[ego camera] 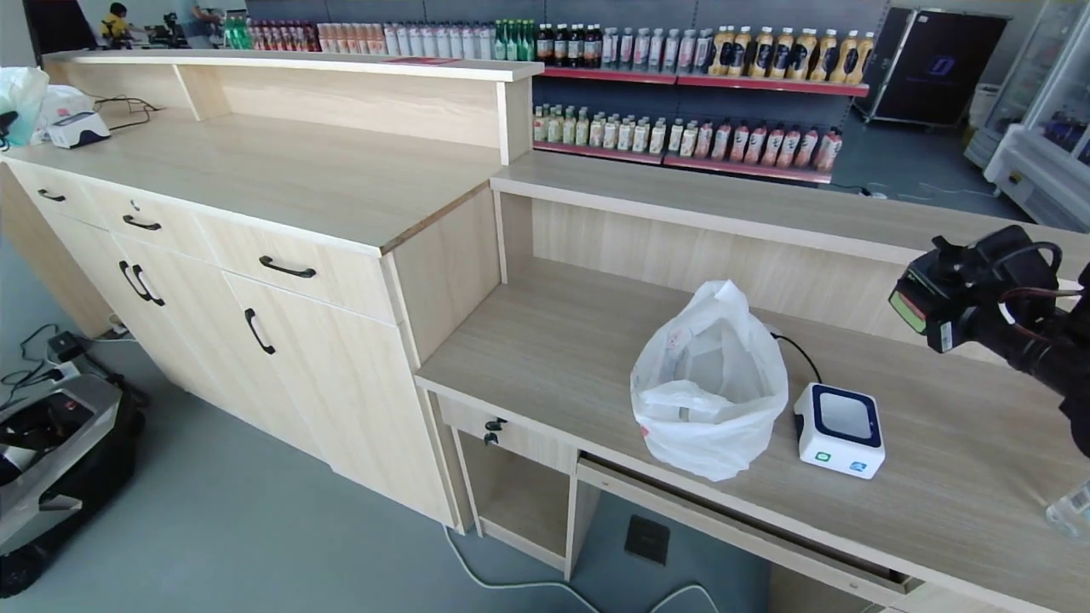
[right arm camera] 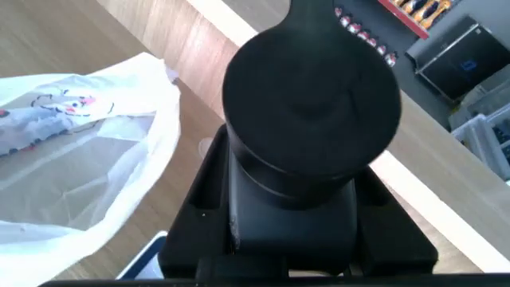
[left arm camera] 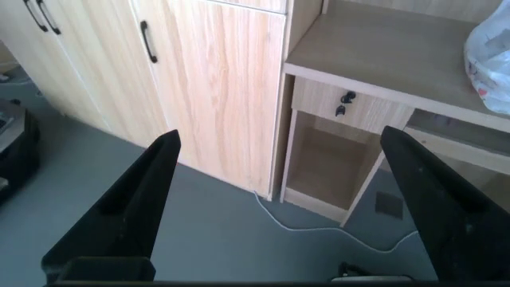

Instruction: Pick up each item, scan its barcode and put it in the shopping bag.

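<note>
Clear plastic bottle [ego camera: 1075,509] lies at the pale wooden counter's [ego camera: 962,426] right edge, nearest your right arm [ego camera: 1005,315], whose end effector is partly open. Your left end effector [left arm camera: 280,142] gapes wide, well apart from it.

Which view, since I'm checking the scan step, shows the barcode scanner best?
Head view: the scanner sits whole on the counter beside the shopping bag. The right wrist view catches perhaps one corner; the left wrist view faces cabinets.
</note>
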